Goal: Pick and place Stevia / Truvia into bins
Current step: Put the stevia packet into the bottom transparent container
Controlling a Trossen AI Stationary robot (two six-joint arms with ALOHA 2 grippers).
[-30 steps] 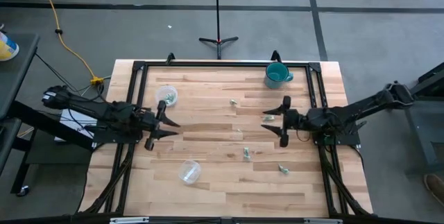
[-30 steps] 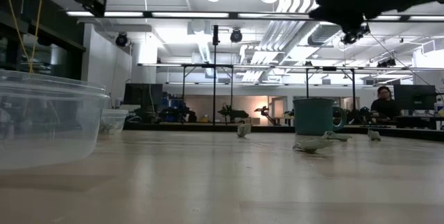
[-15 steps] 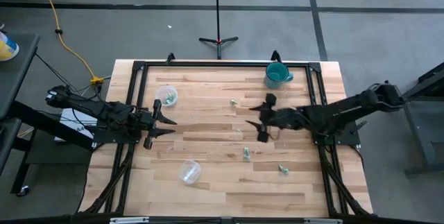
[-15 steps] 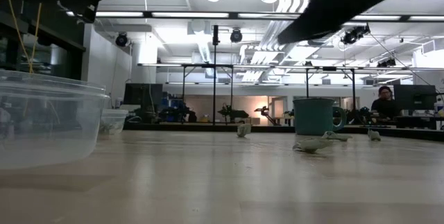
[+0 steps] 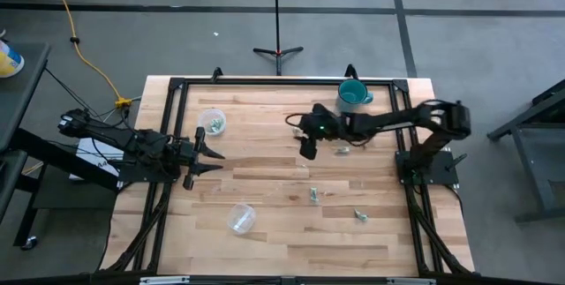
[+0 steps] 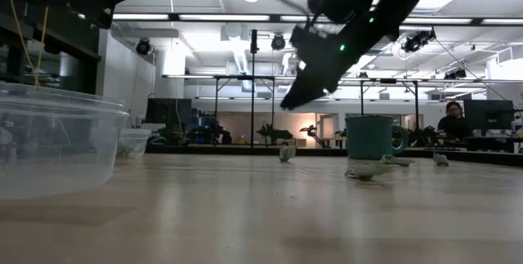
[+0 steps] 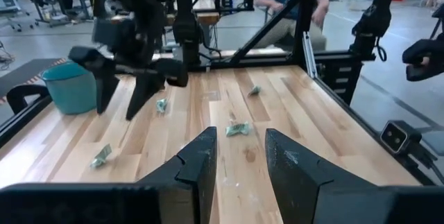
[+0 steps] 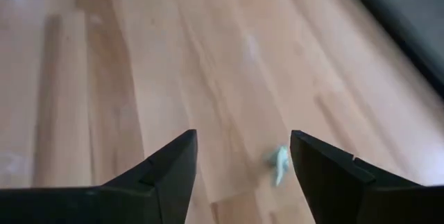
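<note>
Pale green sachets lie flat and scattered on the wooden table: one [image 5: 342, 151] near the teal mug, another [image 5: 313, 196] and a third [image 5: 360, 216] nearer the front. One clear cup [image 5: 212, 122] stands far left with a sachet inside, the other cup [image 5: 240, 218] near front. My right gripper [image 5: 298, 137] is open, raised over the table's middle, tipped down; a sachet [image 8: 279, 163] lies on the wood below, between its fingers without touching them. My left gripper [image 5: 212, 154] is open, waiting by the left edge.
A teal mug [image 5: 351, 96] stands at the far right of the table, behind the right arm. A black frame [image 5: 265, 82] runs along the table's edges. Bare wood lies between the two cups and in front of the left gripper [image 7: 239, 141]. A person sits in the room beyond.
My right gripper has swung from the table's right side toward the left and far edge, over the middle, and has come down and tipped nose-down into the low view. It stays open. The left arm and the sachets have kept still.
</note>
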